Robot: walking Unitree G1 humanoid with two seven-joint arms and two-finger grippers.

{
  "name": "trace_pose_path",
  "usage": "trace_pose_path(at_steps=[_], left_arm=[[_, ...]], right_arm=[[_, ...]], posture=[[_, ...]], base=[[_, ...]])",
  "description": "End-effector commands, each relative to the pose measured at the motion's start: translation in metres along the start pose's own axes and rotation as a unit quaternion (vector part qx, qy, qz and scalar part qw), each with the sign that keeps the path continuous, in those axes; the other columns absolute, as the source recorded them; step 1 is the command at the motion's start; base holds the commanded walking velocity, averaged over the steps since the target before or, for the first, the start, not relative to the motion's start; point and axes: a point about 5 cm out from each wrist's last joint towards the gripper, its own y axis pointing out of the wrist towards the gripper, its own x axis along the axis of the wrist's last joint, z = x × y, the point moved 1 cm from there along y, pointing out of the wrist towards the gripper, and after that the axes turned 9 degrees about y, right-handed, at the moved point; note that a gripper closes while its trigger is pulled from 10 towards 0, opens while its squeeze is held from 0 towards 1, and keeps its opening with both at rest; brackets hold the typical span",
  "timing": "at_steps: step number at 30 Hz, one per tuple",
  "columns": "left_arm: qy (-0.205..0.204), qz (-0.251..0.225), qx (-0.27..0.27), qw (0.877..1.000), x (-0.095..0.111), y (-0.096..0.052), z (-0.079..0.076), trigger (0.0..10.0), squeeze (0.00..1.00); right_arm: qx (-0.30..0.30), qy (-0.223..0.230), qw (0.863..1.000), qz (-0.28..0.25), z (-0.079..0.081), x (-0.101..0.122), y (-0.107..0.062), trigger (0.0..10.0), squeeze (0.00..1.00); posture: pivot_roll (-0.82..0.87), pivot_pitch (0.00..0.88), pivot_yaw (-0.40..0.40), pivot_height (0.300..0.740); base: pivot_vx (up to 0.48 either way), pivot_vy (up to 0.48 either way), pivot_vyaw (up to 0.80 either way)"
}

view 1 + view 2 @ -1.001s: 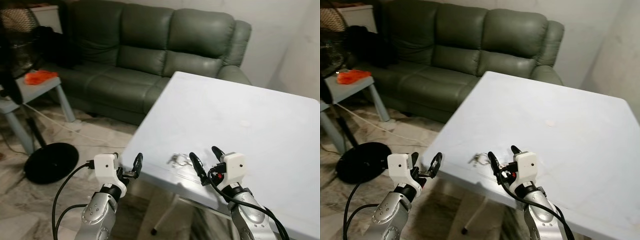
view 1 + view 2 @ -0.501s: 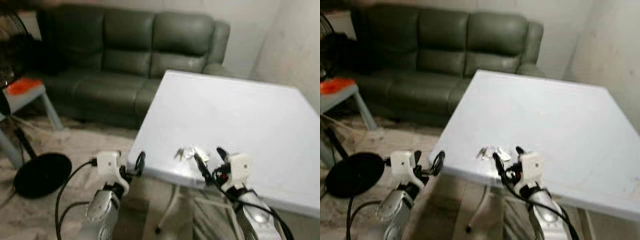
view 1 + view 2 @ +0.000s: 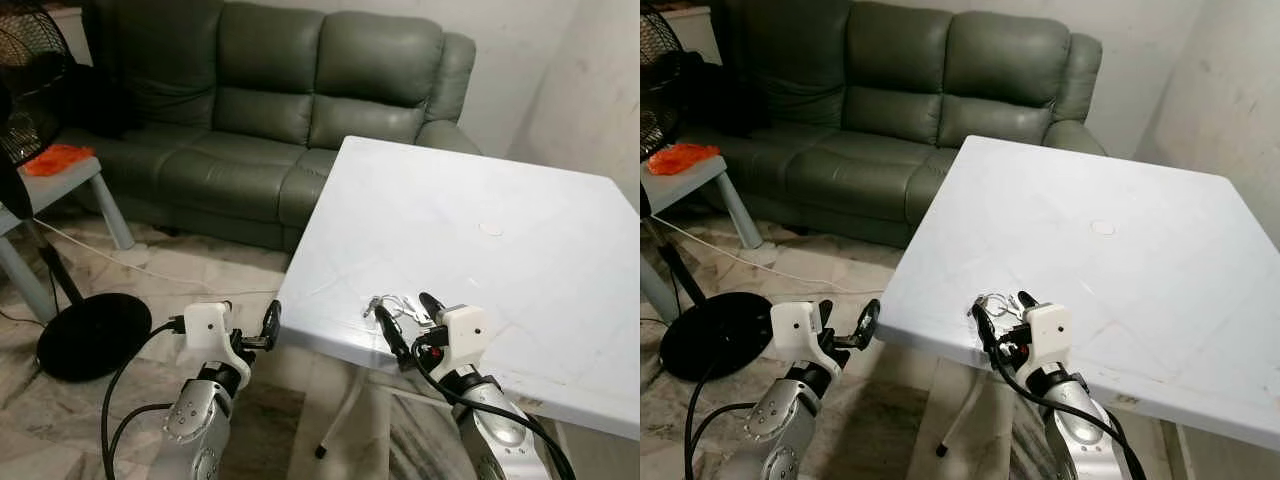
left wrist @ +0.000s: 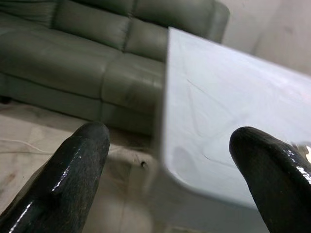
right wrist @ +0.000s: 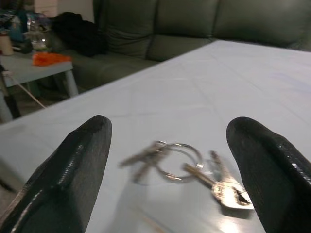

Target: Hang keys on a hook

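A small bunch of keys lies flat on the white worktop, close to its near edge: several silvery metal keys strung on a thin round ring, one pair fanned out to one side and a brighter, broader-headed key lying to the other, its blade catching the light. The right gripper hovers low over that near edge with its two black fingers spread wide apart, the keys lying just beyond and between the fingertips, not touched by either. In the right wrist view the ring and keys sit in the gap between the two fingers, resting on the worktop surface. The left gripper is held off the worktop's near left corner, above the floor, its fingers also parted and holding nothing; the left wrist view looks past them at the worktop edge. Behind the worktop stands a dark green leather sofa. To the left are a standing fan on a round black base and a small grey side table with something orange on it.
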Motion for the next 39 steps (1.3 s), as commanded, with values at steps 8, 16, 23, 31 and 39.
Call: trace_pose_path(at_steps=[8, 16, 23, 31, 39], left_arm=[[0.029, 0.002, -0.074, 0.997, 0.002, -0.004, -0.025, 10.0, 0.00], [0.044, -0.001, -0.105, 0.994, 0.004, -0.010, -0.037, 10.0, 0.00], [0.043, 0.000, -0.110, 0.993, 0.006, -0.014, -0.038, 10.0, 0.00], [0.042, 0.002, -0.116, 0.992, 0.008, -0.017, -0.042, 10.0, 0.00], [0.046, 0.009, -0.124, 0.991, 0.009, -0.022, -0.044, 10.0, 0.00]], right_arm=[[-0.024, -0.030, 0.999, 0.008, -0.012, 0.005, 0.010, 10.0, 0.00], [-0.014, -0.051, 0.998, 0.018, -0.009, 0.011, 0.027, 10.0, 0.00], [0.015, -0.077, 0.997, 0.024, -0.003, 0.013, 0.038, 10.0, 0.00], [0.034, -0.095, 0.994, 0.038, -0.005, 0.015, 0.050, 10.0, 0.00], [0.076, -0.085, 0.991, 0.063, -0.016, 0.013, 0.055, 10.0, 0.00]], posture=[[0.07, 0.000, -0.055, 0.740], [0.09, 0.000, -0.062, 0.740], [0.10, 0.000, -0.069, 0.740], [0.10, 0.000, -0.072, 0.740], [0.10, 0.036, -0.070, 0.740]], base=[[0.000, 0.000, 0.00], [0.000, 0.000, 0.00], [0.000, 0.000, 0.00], [0.000, 0.000, 0.00], [0.000, 0.000, 0.00]])
